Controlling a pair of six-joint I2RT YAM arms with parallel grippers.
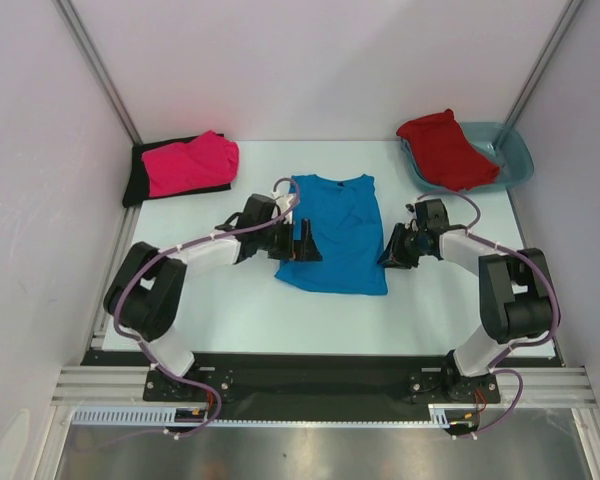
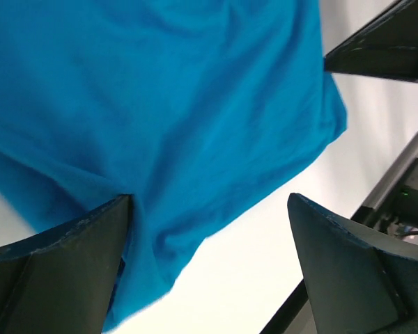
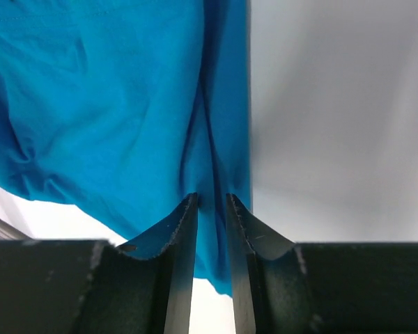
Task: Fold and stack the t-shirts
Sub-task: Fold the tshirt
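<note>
From above, four shirts are counted: a blue shirt (image 1: pixel 335 235) spread mid-counter (image 1: pixel 230 300) between the arms, a pink shirt (image 1: pixel 192 162) laid on a black shirt (image 1: pixel 138 178) far left, and a red shirt (image 1: pixel 442 148) heaped in the tub (image 1: pixel 518 160) far right. At the left wrist, the left pincer (image 2: pixel 209 257) is seen spread wide, one finger touching the blue edge. At the right wrist, the right pincer (image 3: pixel 212 209) is pressed together on a blue fold.

So the right gripper (image 3: pixel 210 209) has its two dark fingers (image 3: pixel 177 243) pinched almost together on a ridge of the blue t-shirt (image 3: pixel 104 104), with a thin strip of cloth showing in the gap between them. The shirt fills the left and middle of the shot, kinda wrinkly, its straight edge running down just right of the fingers. Past that edge it's just pale table (image 3: pixel 334 125).
</note>
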